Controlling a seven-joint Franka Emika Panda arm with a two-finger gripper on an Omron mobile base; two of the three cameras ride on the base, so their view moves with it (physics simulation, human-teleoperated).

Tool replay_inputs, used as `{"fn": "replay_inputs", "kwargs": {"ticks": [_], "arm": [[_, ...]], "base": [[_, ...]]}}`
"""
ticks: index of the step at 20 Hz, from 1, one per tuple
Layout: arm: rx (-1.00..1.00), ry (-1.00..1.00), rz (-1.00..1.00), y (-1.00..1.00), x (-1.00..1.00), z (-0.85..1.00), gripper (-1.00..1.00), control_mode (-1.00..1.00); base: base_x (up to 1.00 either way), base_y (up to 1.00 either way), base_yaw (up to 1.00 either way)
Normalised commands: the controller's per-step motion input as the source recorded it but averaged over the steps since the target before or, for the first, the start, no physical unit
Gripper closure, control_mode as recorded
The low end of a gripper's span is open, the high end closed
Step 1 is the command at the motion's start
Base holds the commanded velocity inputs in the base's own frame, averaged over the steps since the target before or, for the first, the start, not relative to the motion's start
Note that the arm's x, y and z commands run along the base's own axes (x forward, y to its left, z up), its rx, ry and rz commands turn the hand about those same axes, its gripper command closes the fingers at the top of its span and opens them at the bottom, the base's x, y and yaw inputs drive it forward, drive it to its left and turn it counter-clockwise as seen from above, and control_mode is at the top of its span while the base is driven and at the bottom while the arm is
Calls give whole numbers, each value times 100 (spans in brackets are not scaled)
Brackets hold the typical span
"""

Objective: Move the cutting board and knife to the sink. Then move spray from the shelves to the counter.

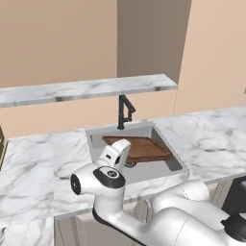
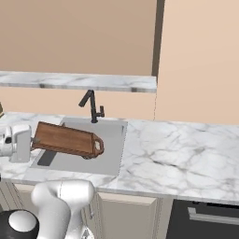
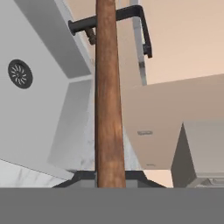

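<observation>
No readable text, labels or signs

boards: one cutting board (image 2: pixel 65 139) | sinks: one sink (image 1: pixel 163 139) | faucets: one faucet (image 1: pixel 125 111) | shelves: one shelf (image 1: pixel 86 89)

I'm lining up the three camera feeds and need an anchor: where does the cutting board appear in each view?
Left base view: cutting board at centre, over the sink, behind the white arm.
Right base view: left of centre, tilted over the sink, handle end toward the right.
Hand view: edge-on brown strip running up the middle.
Shared landmark: the black faucet, beyond the board in every view.
</observation>
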Motion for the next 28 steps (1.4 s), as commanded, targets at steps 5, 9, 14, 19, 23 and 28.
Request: {"fn": "replay_inputs", "kwargs": {"ticks": [5, 9, 14, 19, 23, 28], "arm": [[0, 1, -17, 13, 38, -22, 100, -100], [0, 0, -12, 12, 34, -17, 100, -100], [0, 0, -4, 14, 38, -22, 100, -100], [0, 0, 0, 11, 36, -20, 100, -100], [0, -4, 0, 9, 16, -20, 100, -100], [2, -2, 0, 4, 9, -14, 100, -100]], "base": [[0, 0, 0], [0, 0, 0], [0, 0, 0], [0, 0, 0], [0, 0, 0], [0, 0, 0]]}}
